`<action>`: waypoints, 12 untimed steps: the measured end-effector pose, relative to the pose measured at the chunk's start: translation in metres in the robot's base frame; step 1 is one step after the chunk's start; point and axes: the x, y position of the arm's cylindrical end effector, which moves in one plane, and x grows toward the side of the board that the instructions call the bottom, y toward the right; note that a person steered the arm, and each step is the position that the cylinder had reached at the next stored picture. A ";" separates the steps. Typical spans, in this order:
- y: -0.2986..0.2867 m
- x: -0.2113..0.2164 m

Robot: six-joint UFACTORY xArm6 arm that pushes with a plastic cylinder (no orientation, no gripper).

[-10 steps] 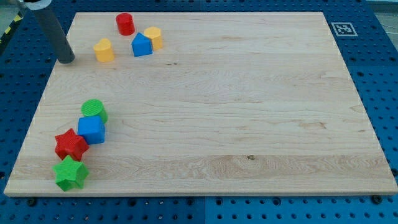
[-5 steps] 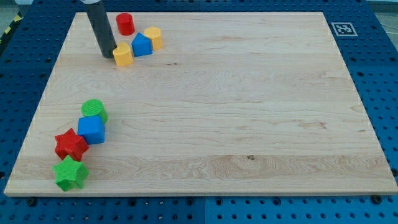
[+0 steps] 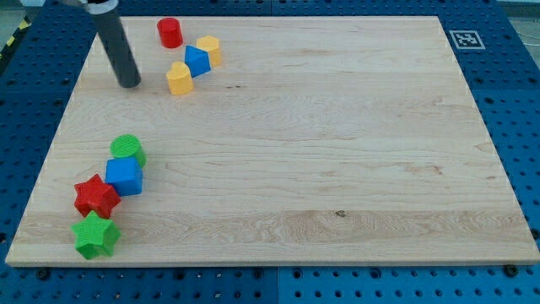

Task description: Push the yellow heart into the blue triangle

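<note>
Down at the board's upper-left region, my tip [image 3: 129, 84] is bare rod, holding nothing, standing apart from the yellow heart [image 3: 178, 78] at its nine o'clock; the yellow heart touches the blue triangle [image 3: 197, 61] from its seven o'clock. At the triangle's two o'clock a second yellow block [image 3: 209, 51] rests against it; a red cylinder [image 3: 170, 32] stands at its ten o'clock.

A lab bench: wooden board [image 3: 337, 169] on blue perforated table [image 3: 515, 101], fiducial marker [image 3: 463, 39].

rod [image 3: 114, 42] cut off by the view's top, table [image 3: 337, 143] lower corners cropped
</note>
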 end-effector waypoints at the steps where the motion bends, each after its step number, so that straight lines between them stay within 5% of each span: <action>1: -0.016 0.015; 4: 0.051 0.079; 12: 0.080 0.025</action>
